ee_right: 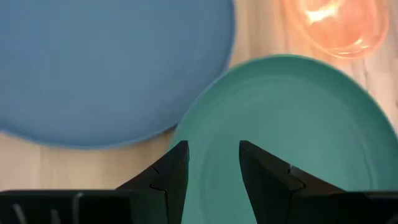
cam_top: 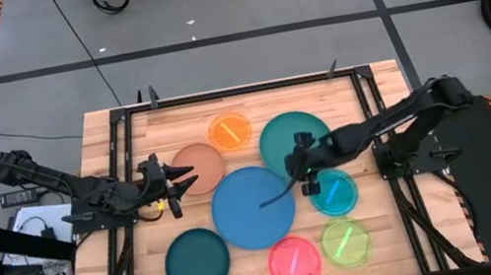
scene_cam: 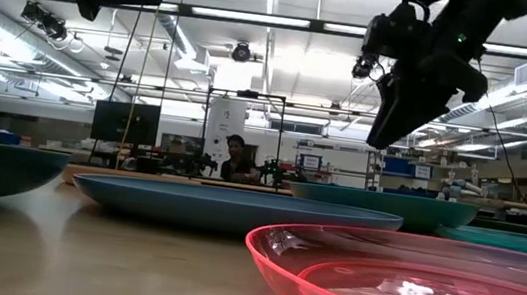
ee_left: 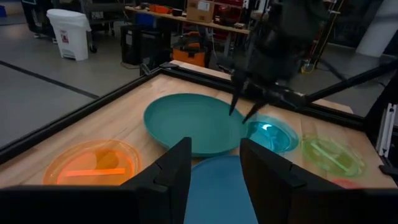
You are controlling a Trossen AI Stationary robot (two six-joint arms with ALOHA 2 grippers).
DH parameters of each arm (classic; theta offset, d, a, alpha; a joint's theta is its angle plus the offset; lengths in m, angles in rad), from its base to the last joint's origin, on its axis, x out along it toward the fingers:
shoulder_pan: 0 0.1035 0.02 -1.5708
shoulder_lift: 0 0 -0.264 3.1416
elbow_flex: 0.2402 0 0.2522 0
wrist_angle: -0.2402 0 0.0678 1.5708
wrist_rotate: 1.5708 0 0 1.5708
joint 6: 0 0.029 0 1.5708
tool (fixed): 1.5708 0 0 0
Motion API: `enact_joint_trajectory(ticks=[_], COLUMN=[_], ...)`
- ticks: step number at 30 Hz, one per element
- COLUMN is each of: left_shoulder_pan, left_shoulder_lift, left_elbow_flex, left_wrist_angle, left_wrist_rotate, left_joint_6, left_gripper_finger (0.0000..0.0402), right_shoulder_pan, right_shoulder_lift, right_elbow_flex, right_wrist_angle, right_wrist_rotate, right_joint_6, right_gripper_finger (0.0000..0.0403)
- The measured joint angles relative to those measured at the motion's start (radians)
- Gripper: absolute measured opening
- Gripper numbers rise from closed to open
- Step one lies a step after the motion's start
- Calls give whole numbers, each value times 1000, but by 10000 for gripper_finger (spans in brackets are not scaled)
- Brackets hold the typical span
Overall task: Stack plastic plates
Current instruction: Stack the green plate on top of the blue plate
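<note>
Eight plastic plates lie spread on the wooden table [cam_top: 338, 92], none stacked, with both arms over them.

From above, the big blue plate [cam_top: 253, 207] sits mid-table, its edge just overlapping the teal-green plate [cam_top: 277, 137] to its far right; tan [cam_top: 198, 166] and orange [cam_top: 230, 131] lie to the far left, dark-teal [cam_top: 197, 261] near left, cyan [cam_top: 334, 193], lime [cam_top: 346, 241] and pink [cam_top: 294, 260] to the right and near right. The left gripper [cam_top: 189, 178] hovers at the tan plate, the right gripper [cam_top: 299, 164] above the teal-green one. At table height the right gripper [scene_cam: 392, 123] hangs clear above the plates. The left wrist camera shows its fingers [ee_left: 168, 177] parted, empty, with the orange plate [ee_left: 93, 163] to one side. The right wrist camera shows its fingers [ee_right: 171, 174] parted over the teal-green plate [ee_right: 292, 112], holding nothing.
</note>
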Motion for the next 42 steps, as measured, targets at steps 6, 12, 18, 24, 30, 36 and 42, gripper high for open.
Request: enact_joint_trajectory(ticks=[6, 12, 18, 24, 30, 36, 42], left_shoulder_pan=[0, 0, 0, 0, 0, 0, 0], left_shoulder_lift=[0, -5, -5, -5, -3, -3, -3], left_elbow_flex=[0, 0, 0, 0, 0, 0, 0], left_wrist_angle=[0, -18, -46, -46, -48, -61, -62], left_wrist_rotate=[0, 0, 0, 0, 0, 0, 0], left_joint_6=[-18, -17, -17, -17, -17, -17, -16], left_gripper_finger=[143, 143, 143, 144, 144, 144, 144], right_shoulder_pan=[53, 57, 57, 48, 40, 39, 63], right_shoulder_lift=[167, 270, 311, 324, 339, 325, 311], right_elbow_flex=[130, 183, 182, 180, 179, 180, 236], right_wrist_angle=[-138, -217, -251, -260, -267, -319, -404], right_wrist_rotate=[19, 23, 50, 48, 31, 49, 113], right_joint_6=[32, 80, 107, 111, 111, 104, 60], right_gripper_finger=[153, 153, 153, 124, 70, 22, 15])
